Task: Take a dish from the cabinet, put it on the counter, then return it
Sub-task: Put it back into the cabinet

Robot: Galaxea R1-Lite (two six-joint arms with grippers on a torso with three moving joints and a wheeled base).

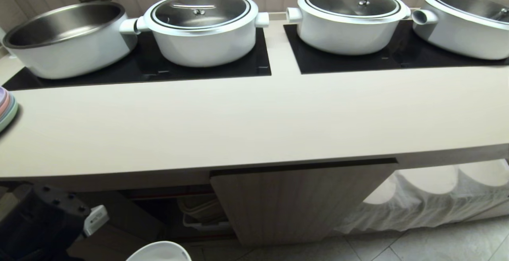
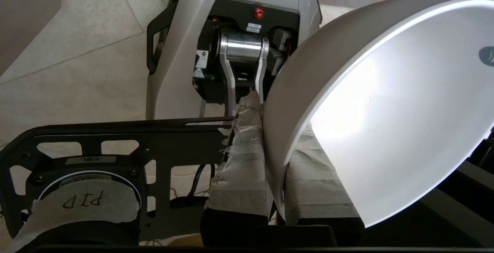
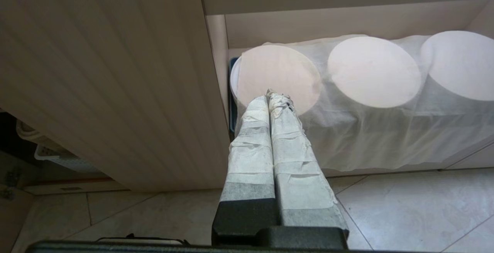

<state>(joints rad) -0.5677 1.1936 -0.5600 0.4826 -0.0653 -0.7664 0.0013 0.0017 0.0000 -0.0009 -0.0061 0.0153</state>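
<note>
While the left gripper [image 2: 276,191] sits low in front of the cabinet [image 1: 302,201], its taped jaws are clamped narrow on the rim of the dish [image 2: 386,118], wall pinched between the two pads. In the head view only a sliver of that white bowl shows at the bottom edge, below worktop [image 1: 254,133] height and not yet over it.

Right gripper [image 3: 272,102] is parked beside the open cabinet door, jaws pressed together, holding nothing, pointing toward the niche with the white cloth [image 3: 386,129].

Risks, my read:
- Grip is on a thin rim section only; the bowl hangs tilted off the pads, so a jerk on the lift could let it rotate or slip out.
- Front edge of the worktop overhangs the open cabinet bay; coming up too close could clip the bowl.
- Landing zone: front strip of worktop is bare, but the stacked plates [image 1: 6,110] sit at the left edge and the pots [image 1: 199,26] occupy the back.

Hidden: most of the dish in head view, cabinet interior dark, shelf contents unclear.
</note>
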